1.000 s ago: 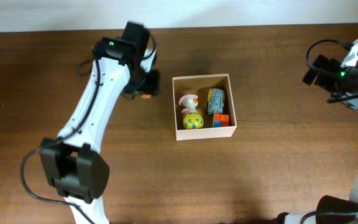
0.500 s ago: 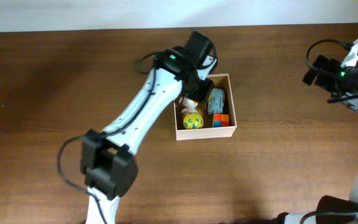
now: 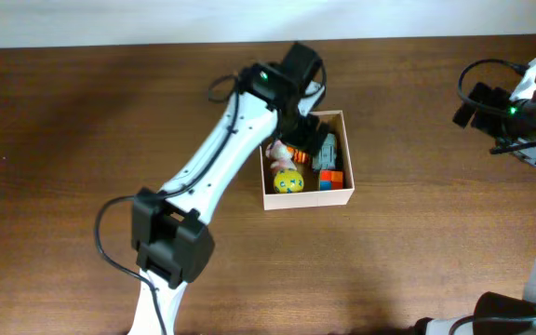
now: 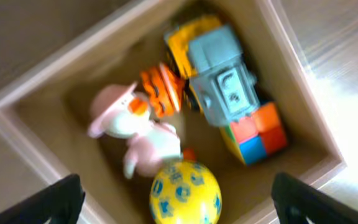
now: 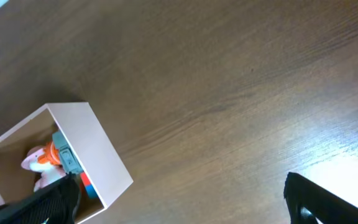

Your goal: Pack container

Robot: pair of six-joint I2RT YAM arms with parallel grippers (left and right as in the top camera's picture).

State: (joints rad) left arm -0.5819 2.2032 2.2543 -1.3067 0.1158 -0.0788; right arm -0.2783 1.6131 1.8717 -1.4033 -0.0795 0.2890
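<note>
1. The container [image 3: 305,201] stands open-topped on the table [image 3: 417,261], with the left arm [image 3: 203,177] reaching over its far-left corner.
2. The left claw [image 3: 310,140] hangs above the container's far half. Its jaws are spread wide and nothing is between them.
3. Inside, a ball [image 4: 185,193] lies against the container's near wall, and a pink toy [image 4: 135,134] touches it on the far side.
4. An orange striped toy [image 4: 160,93] lies just right of the pink toy's head, close to the container's middle.
5. A grey-blue toy [image 4: 225,78] fills the container's far-right part, and a cube [image 4: 257,134] sits in the near-right corner.
6. The right claw [image 5: 180,186] is well off to the container's right, over bare table. Its jaws are wide apart and hold nothing.
</note>
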